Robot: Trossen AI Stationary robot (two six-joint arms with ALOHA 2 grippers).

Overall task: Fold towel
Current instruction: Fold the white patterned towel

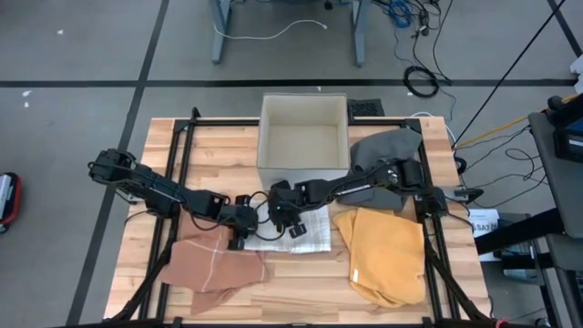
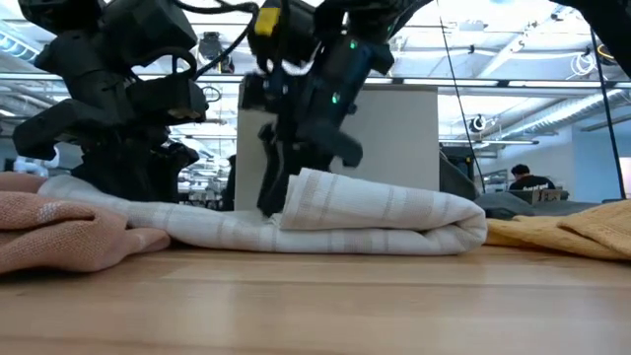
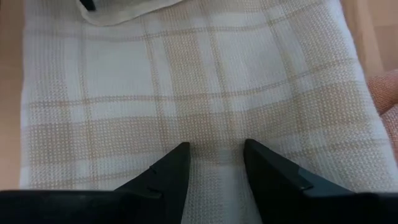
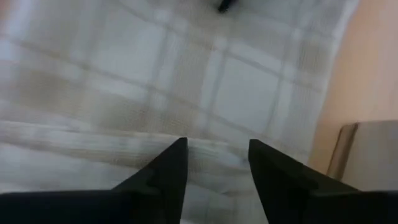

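The white plaid towel (image 2: 325,222) lies in view of the low camera, on the wooden table (image 1: 301,282), between the pink cloth (image 1: 219,264) and the yellow cloth (image 1: 383,251), with the open box (image 1: 303,137) behind it; one fold is already laid, since the upper layer doubles over to a rounded edge on that view's right. A grey cloth (image 1: 387,146) sits beside the box.

The left gripper (image 3: 214,155) hovers over the towel's edge nearest the pink cloth; its jaws stand moderately apart with nothing between them, apparently placed to pin or pick that edge.

The right gripper (image 4: 217,152) hangs over the folded layer near the towel's middle; its jaws are parted and empty, with plaid fabric visible in the gap, which suggests the carried edge has been let go.

Both grippers stand close together over the towel, so that either can take the next fold; the task is judged partly complete.
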